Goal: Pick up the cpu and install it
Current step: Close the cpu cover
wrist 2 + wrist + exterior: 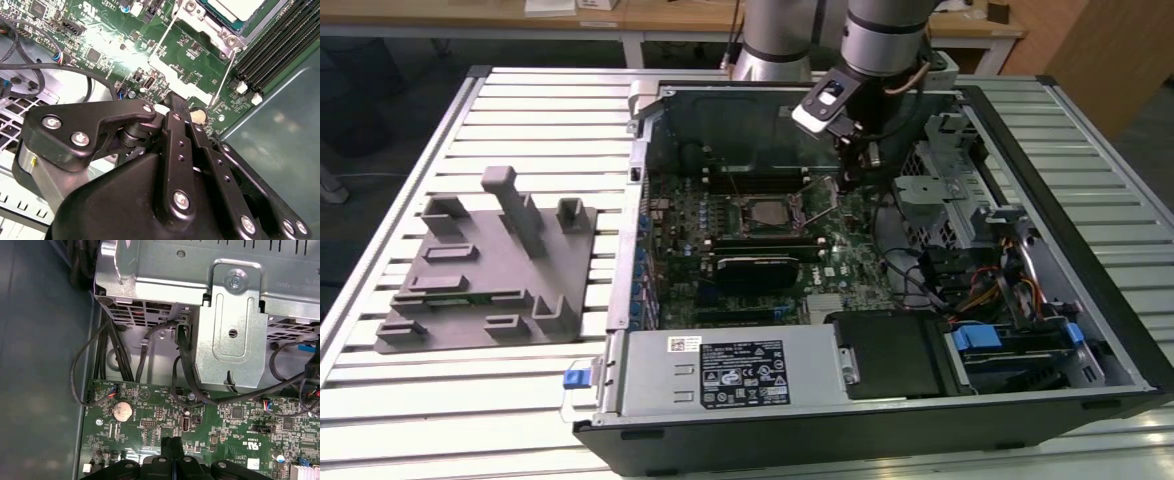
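The gripper point(172, 446) hangs low inside the open case point(1107, 300), its jaws pressed together with nothing between them. The two black fingertips point(167, 444) point down at the green board point(230, 422), close over it; I cannot tell whether they touch.

Just beside the tips sits a round coin cell point(122, 411), also seen in the second wrist view point(198, 116). A little beyond the jaws, a thin metal lever point(223, 75) runs slantwise across the board.

Past that lever is the socket point(229, 41), and the cpu point(239, 7) lies in it, pale silvery top up. It is clear of the jaws, near but not touching. In the exterior view the gripper point(851, 178) is to the exterior view's right of the cpu point(767, 211).

Alongside the socket run dark memory slots point(280, 45). On the jaws' other side, black cables point(75, 375) loop down to the board's edge from under a bare metal cage point(230, 315).

Well apart from the jaws, outside the case at the exterior view's left, a grey tray point(480, 290) with upright posts lies on the slatted table point(520, 110).
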You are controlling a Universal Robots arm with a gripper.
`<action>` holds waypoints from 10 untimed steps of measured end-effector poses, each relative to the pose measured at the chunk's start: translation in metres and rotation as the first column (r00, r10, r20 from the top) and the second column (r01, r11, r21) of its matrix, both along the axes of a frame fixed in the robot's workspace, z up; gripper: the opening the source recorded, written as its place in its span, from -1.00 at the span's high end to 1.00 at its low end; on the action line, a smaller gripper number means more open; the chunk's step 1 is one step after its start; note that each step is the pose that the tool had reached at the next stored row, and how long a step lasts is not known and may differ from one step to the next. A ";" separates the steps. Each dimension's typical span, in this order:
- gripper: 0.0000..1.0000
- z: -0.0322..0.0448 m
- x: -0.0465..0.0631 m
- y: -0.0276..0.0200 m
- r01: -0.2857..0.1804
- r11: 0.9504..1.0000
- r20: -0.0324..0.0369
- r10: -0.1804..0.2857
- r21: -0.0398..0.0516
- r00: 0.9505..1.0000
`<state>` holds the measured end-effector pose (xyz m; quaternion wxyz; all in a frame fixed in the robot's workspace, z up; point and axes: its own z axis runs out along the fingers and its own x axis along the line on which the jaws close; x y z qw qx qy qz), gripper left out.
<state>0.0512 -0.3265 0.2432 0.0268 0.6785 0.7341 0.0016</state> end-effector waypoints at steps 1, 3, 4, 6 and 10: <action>0.79 -0.0008 0.000 0.0000 0.000 1.000 0.000 0.000 0.000 1.000; 0.79 -0.0014 0.000 0.0000 0.000 1.000 0.000 0.000 0.000 1.000; 0.79 -0.0016 0.000 0.0000 0.000 1.000 0.000 0.000 0.000 1.000; 0.79 -0.0018 0.000 0.0000 -0.001 1.000 0.000 0.001 0.000 1.000; 0.79 -0.0021 -0.002 0.0000 -0.002 1.000 0.000 0.002 0.000 1.000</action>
